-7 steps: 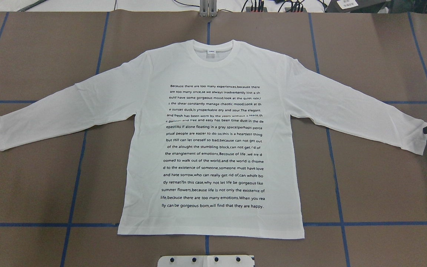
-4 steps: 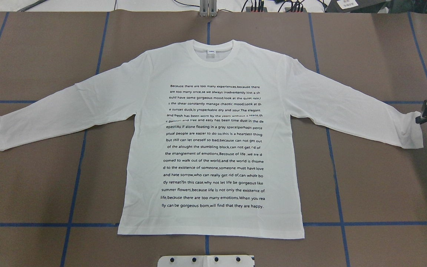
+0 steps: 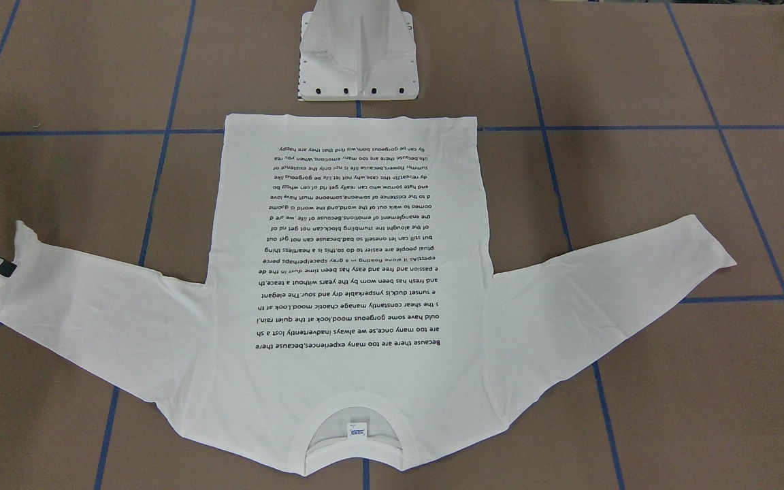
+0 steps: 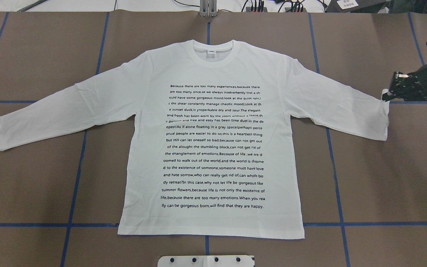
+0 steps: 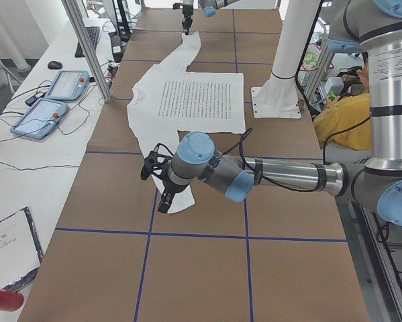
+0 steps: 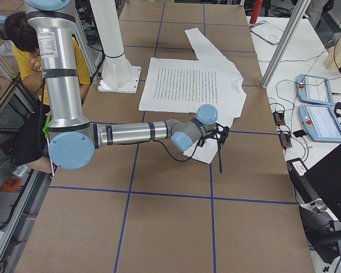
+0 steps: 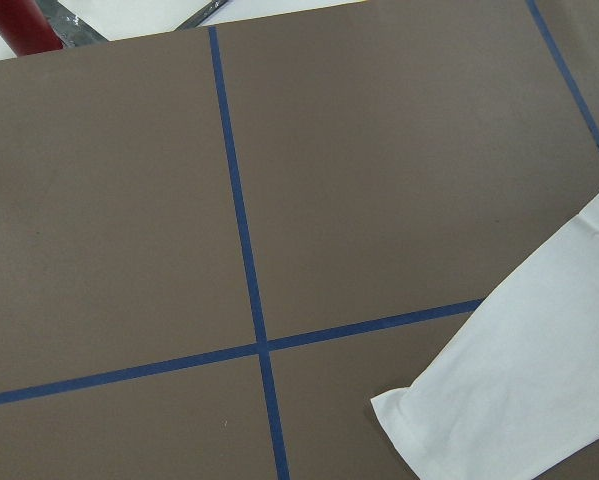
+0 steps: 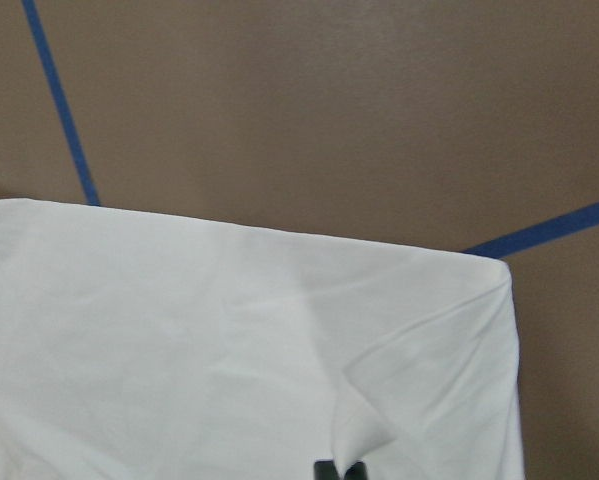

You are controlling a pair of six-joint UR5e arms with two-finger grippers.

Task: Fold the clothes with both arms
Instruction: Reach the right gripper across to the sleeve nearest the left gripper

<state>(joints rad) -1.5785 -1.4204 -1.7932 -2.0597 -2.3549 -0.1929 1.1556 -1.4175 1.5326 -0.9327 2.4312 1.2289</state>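
The white long-sleeved T-shirt (image 4: 213,222) lies flat, print side up, collar at the far side, both sleeves spread out. My right gripper (image 4: 385,98) is shut on the far corner of the right sleeve cuff (image 4: 382,118) and holds it lifted. The front-facing view shows the gripper (image 3: 7,269) at the left edge. In the right wrist view its fingertips (image 8: 326,470) pinch a fold of white cloth. My left gripper (image 5: 159,191) hovers over the left sleeve cuff (image 4: 2,131). It is open. The left wrist view shows that cuff (image 7: 499,410) and bare table.
The white pedestal base (image 4: 206,260) stands at the near edge by the shirt's hem. Blue tape lines cross the brown table. A side table with tablets (image 5: 53,94) and a metal post (image 5: 86,47) lies beyond the far edge. A person in yellow (image 5: 341,121) sits behind the robot.
My right gripper has moved inward and toward the far side, taking the right sleeve cuff with it. The sleeve end is now raised and shorter. The rest of the shirt has not moved.
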